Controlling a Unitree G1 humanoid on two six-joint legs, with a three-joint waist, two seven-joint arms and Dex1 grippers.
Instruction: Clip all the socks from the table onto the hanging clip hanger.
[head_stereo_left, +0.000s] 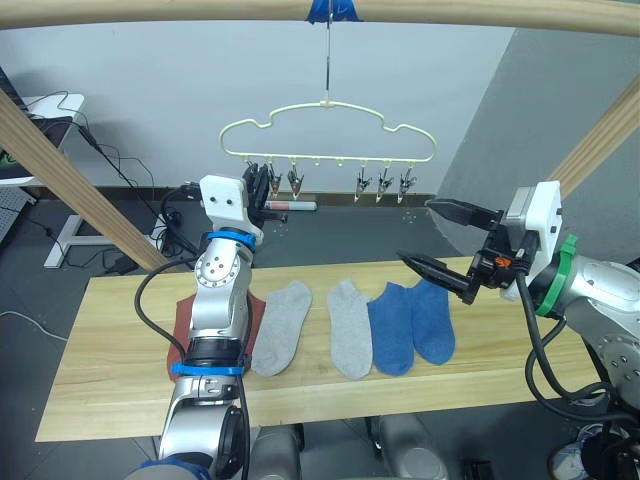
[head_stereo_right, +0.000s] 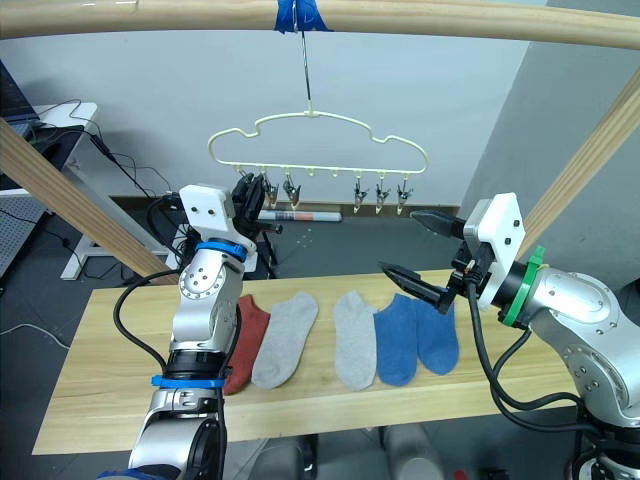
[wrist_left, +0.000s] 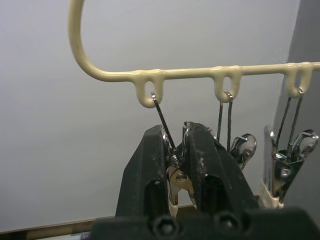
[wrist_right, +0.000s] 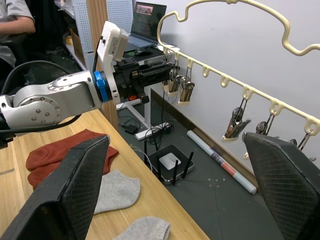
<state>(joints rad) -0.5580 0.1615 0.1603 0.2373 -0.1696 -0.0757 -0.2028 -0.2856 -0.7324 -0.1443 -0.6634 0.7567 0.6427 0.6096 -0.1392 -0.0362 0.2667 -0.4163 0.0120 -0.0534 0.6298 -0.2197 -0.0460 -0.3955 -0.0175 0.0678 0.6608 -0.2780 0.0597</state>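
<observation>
Socks (head_stereo_left: 350, 325) lie flat in a row on the desk (head_stereo_left: 120, 390), below the hanger (head_stereo_left: 328, 140). Left pincer (wrist_left: 175, 150) pinches the hanger's end clip (wrist_left: 172, 165). Right pincer (head_stereo_left: 440, 240) spread wide, empty, above the blue socks (head_stereo_left: 412, 322)

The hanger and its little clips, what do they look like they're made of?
The hanger looks like wire under a smooth cream coating, probably plastic or paint: it is thin, rounded and faintly glossy. The clips look like bare metal, silvery with bright reflections, hanging on thin wire loops.
</observation>
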